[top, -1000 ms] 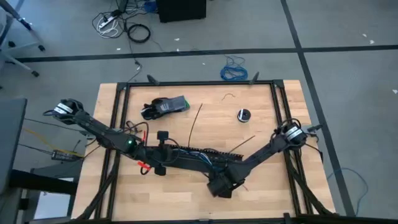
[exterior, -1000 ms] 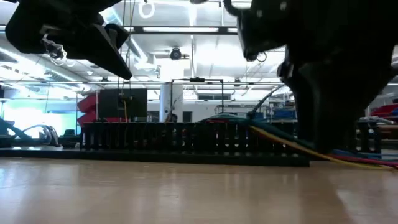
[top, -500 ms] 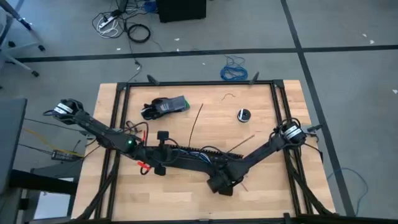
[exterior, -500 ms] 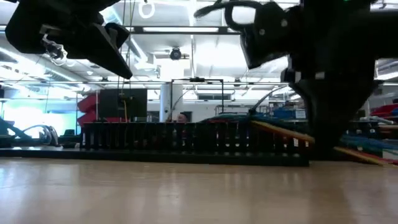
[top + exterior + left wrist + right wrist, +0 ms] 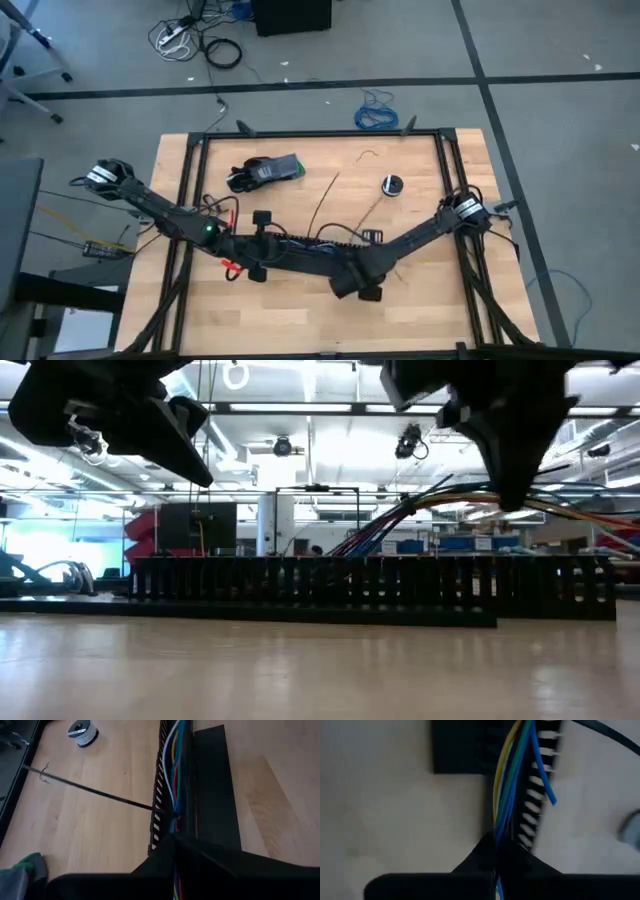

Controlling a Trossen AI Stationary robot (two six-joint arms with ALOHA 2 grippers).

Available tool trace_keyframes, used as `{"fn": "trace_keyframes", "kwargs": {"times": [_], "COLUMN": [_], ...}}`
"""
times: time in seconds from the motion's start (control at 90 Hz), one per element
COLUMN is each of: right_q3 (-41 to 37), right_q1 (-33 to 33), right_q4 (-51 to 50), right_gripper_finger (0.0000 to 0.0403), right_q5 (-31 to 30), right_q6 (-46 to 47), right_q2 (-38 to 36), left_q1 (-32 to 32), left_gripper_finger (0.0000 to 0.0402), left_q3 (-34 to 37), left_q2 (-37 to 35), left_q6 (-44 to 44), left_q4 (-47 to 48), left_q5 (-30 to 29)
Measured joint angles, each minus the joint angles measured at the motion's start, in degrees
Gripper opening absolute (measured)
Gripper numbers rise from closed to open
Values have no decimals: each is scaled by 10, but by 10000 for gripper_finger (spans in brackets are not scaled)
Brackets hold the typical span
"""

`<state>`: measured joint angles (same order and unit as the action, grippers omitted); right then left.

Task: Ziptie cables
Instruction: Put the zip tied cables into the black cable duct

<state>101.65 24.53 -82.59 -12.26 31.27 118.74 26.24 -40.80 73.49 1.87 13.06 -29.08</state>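
Observation:
The cables (image 5: pixel 420 510), a bundle of blue, yellow, red, green and white wires, rise slanting out of the long black slotted channel (image 5: pixel 300 585) that lies across the table's middle. My right gripper (image 5: pixel 510 490) is shut on them above the channel's right part, with their ends (image 5: pixel 600 518) sticking out beyond it. My left gripper (image 5: pixel 173 839) is shut on the cables (image 5: pixel 175 765) farther left, down at the channel (image 5: pixel 300 245). Two zipties (image 5: pixel 325 200) (image 5: pixel 372 213) looped around the cables stick out over the wood beyond the channel; one ziptie (image 5: pixel 90 790) reaches the comb edge. My left gripper pinches the bundle (image 5: pixel 174 827) between its two fingertips, low at the channel and pointing along it. The fingers themselves cover the exact spot. The wires run on ahead inside the channel. My right gripper pinches the bundle (image 5: pixel 501 827) between its two fingertips from above, some way back from the free ends. The held stretch is lifted clear of the table and slants down into the channel (image 5: pixel 540 785). One blue wire (image 5: pixel 544 775) splays aside.
A small wire spool (image 5: pixel 392 185) and a thin curled scrap (image 5: pixel 370 155) lie at the far right. A pair of black and grey gloves (image 5: pixel 265 172) rests at the far left. A black frame (image 5: pixel 320 135) borders the table. Bare wood lies along the near edge.
My right gripper has gone up and a little toward the table's left edge with the cables. Their right part, which lay low by the table, now slants up clear of the channel, while the left part stays in it. The zipties beyond the channel have shifted.

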Motion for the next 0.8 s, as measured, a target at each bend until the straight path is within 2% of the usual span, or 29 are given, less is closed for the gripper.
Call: {"fn": "trace_keyframes", "kwargs": {"times": [0.244, 0.589, 0.8], "right_q3": [-35, -95, -98], "right_q1": [-35, -45, -44], "right_q4": [31, 54, 61], "right_gripper_finger": [1, 0, 13], "right_q5": [26, 54, 61], "right_q6": [-65, -80, -80], "right_q2": [1, 2, 2], "left_q1": [0, 0, 0], "left_gripper_finger": [0, 0, 0], "left_q3": [0, 0, 0], "left_q2": [0, 0, 0], "left_q6": [0, 0, 0], "left_q4": [1, 1, 1], "left_q5": [0, 0, 0]}}
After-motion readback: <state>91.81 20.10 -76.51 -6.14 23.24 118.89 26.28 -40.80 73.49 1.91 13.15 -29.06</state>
